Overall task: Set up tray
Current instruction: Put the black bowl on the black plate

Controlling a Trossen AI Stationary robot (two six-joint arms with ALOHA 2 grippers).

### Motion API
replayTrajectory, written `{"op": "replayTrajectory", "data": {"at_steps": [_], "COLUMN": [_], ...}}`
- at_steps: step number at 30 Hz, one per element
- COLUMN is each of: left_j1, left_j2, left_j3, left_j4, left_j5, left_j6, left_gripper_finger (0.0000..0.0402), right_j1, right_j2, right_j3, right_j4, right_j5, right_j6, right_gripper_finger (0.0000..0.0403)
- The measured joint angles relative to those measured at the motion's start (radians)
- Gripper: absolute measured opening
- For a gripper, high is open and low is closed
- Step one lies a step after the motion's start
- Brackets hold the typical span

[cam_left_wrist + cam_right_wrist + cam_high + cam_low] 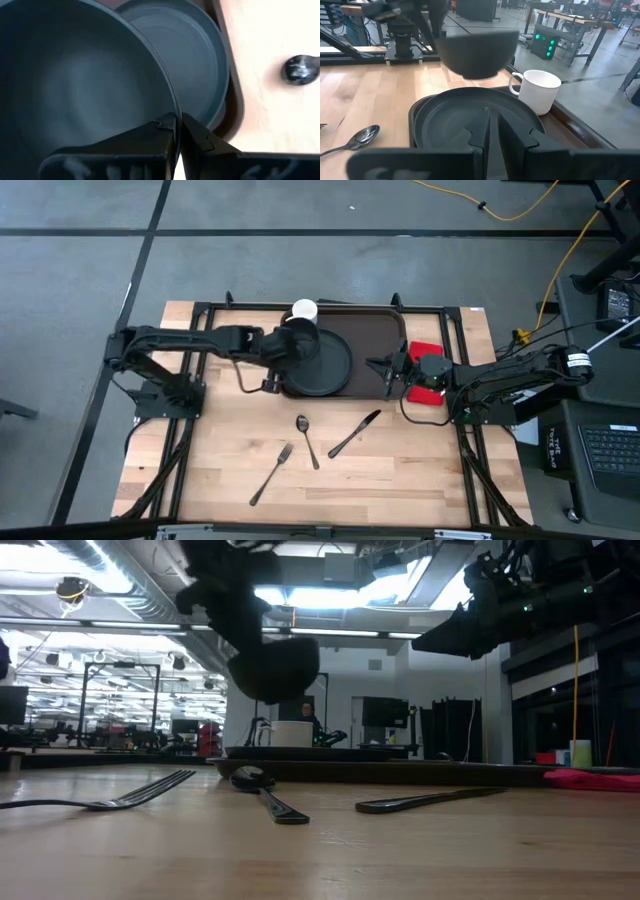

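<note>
Tray (pixel 385 345) sits at the bench's (pixel 400 470) far edge with the plate (pixel 325 370) and mug (pixel 304 311) on it. Left pincer (pixel 176 122) pinches a dark bowl (pixel 477 52) by its rim above the plate; that thin grip could slip, so the bowl might drop off-centre. Right pincer (pixel 490 125), slightly open, hovers over the tray.

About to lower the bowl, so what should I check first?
1. Left end effector shut on bowl rim: ok.
2. Bowl over plate: ok, though off centre.
3. Plate lies flat in tray: ok.
4. Mug apart from bowl: ok, beside the plate.
5. Right end effector at the tray's right rim, steadying it: no, it hovers above.
</note>
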Motion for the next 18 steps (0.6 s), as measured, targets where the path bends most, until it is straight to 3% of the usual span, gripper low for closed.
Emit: {"op": "replayTrajectory", "data": {"at_steps": [9,18], "left_j1": [0.030,0.095], "left_j2": [0.231,0.341], "left_j3": [0.200,0.266], "left_j4": [-0.130,-0.152], "left_j5": [0.059,0.125], "left_j6": [0.146,0.197], "left_gripper_finger": [0.0003,0.0003], "right_j1": [0.000,0.000], "right_j2": [0.000,0.000], "right_j3": [0.000,0.000], "right_j4": [0.011,0.014], "right_j5": [0.000,0.000], "right_j6": [0.004,0.008], "right_gripper_finger": [0.0042,0.0042]}}
